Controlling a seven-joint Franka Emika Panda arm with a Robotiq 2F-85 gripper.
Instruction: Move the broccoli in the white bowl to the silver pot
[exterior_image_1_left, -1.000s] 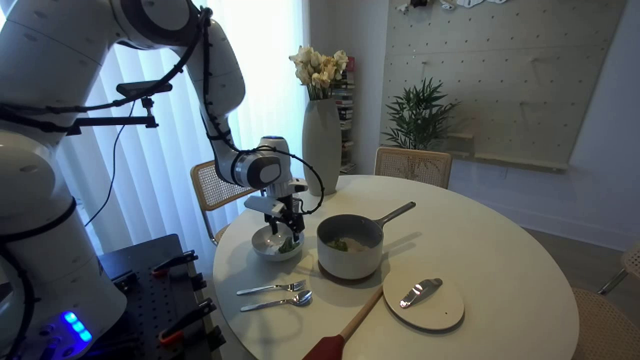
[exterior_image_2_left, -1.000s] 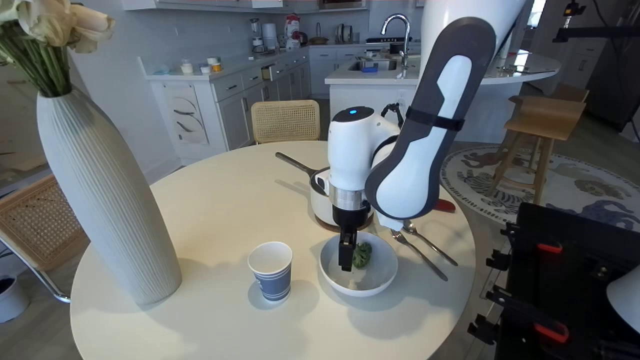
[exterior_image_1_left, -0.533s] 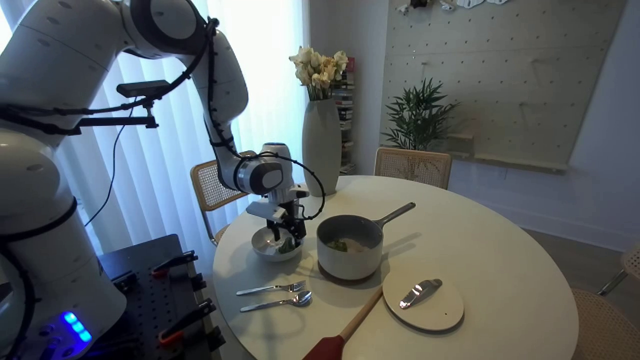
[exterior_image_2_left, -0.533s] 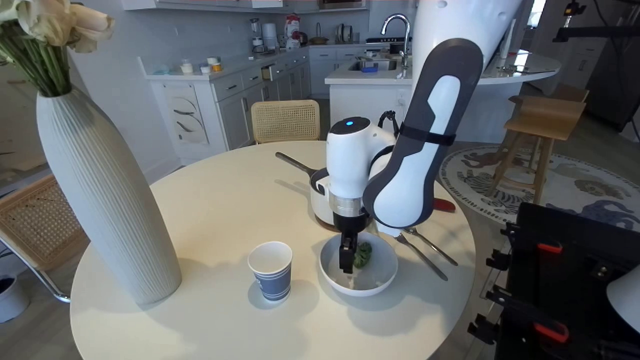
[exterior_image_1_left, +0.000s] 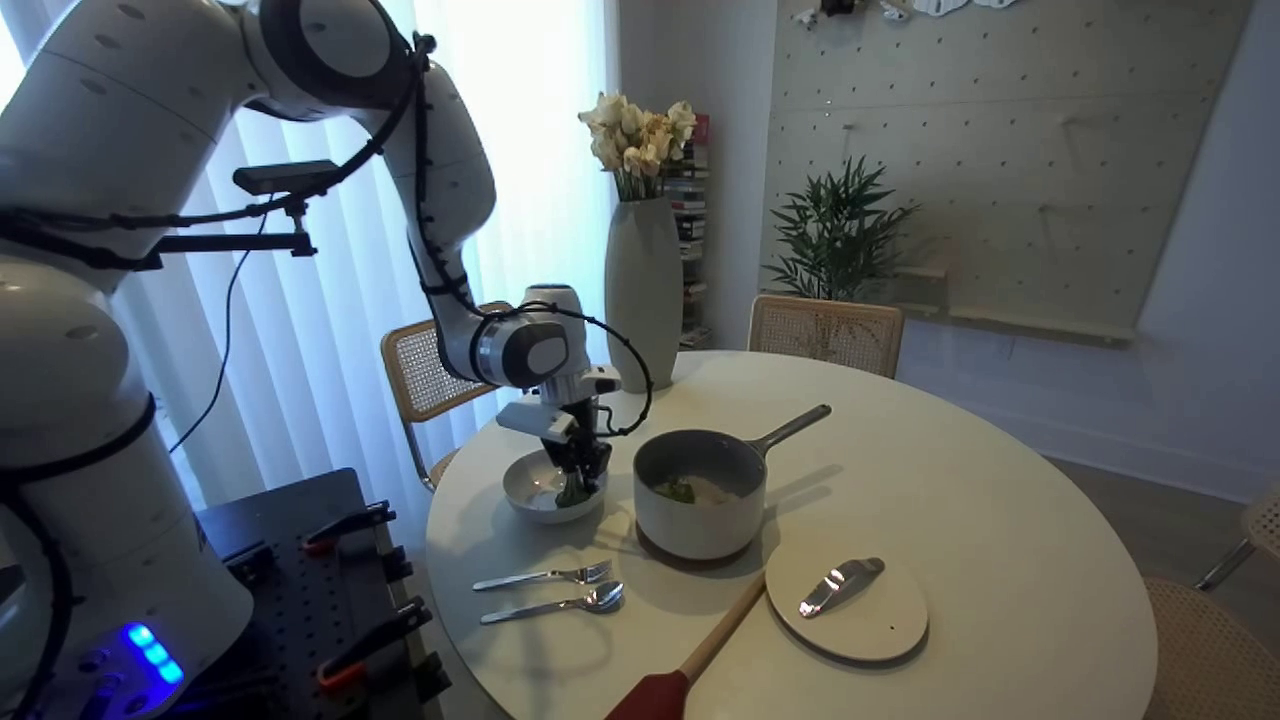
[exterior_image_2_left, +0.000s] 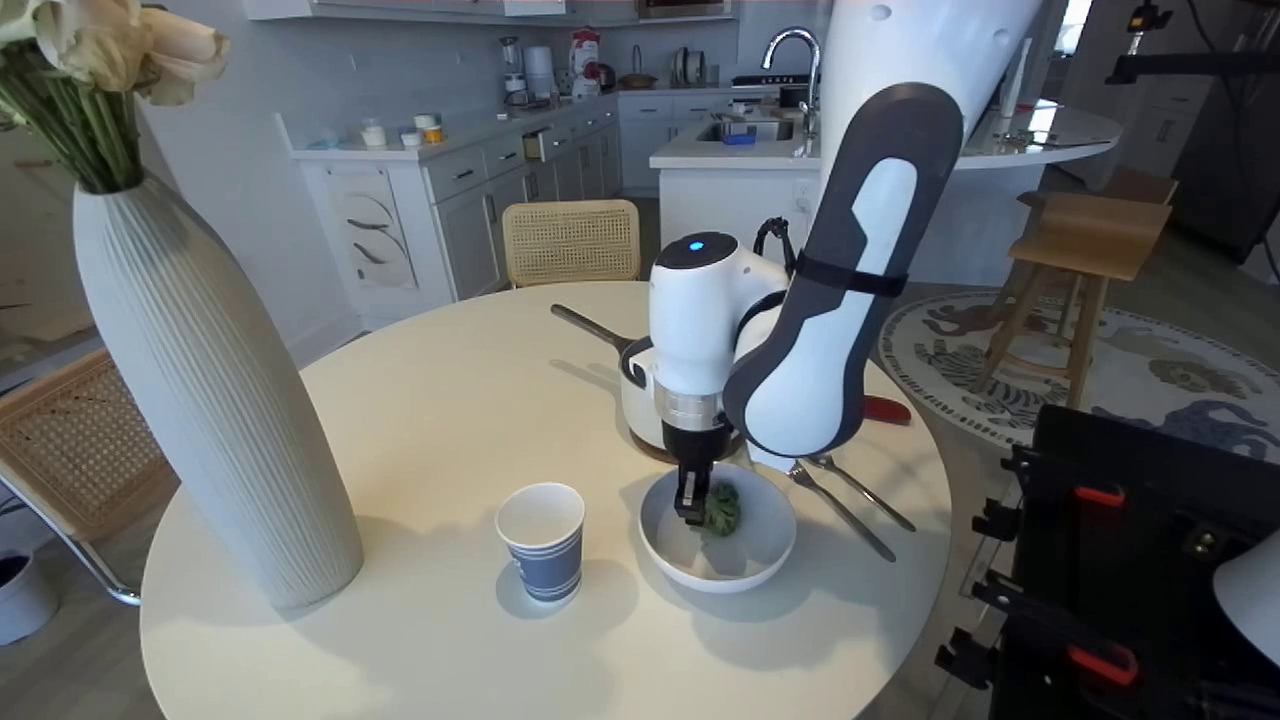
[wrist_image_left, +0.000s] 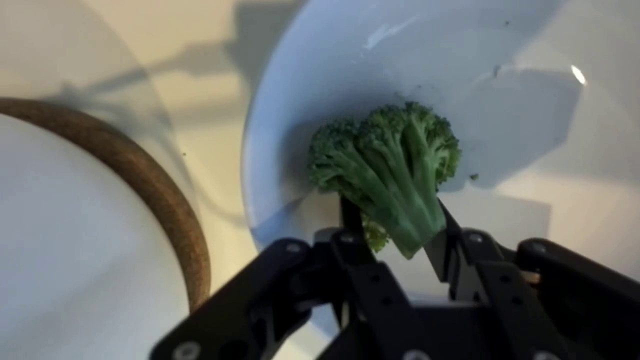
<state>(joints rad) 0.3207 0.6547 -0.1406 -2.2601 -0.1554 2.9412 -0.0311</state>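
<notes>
claw (wrist_image_left: 397, 212) clenched on the broccoli (wrist_image_left: 382, 160), reaching down inside the white bowl (exterior_image_2_left: 738, 570). in the wrist view the stem points back toward the claw and the florets spread beyond its tips. the broccoli is within the bowl's rim, on the side nearest the silver pot (exterior_image_1_left: 700, 525); whether it touches the bottom, i can't tell. the pot stands just beside the bowl on a round brown mat (wrist_image_left: 160, 200) (a green bit (exterior_image_1_left: 677, 490) and pale stuff (exterior_image_1_left: 710, 490) lie in the pot). a fork (exterior_image_1_left: 542, 577) and a spoon (exterior_image_1_left: 552, 607) lie side by side near the bowl on the round table (exterior_image_1_left: 980, 480). in an exterior view a blue-and-white paper cup (exterior_image_2_left: 552, 570) stands upright near the bowl, a tall pale vase (exterior_image_2_left: 220, 400) farther off.
</notes>
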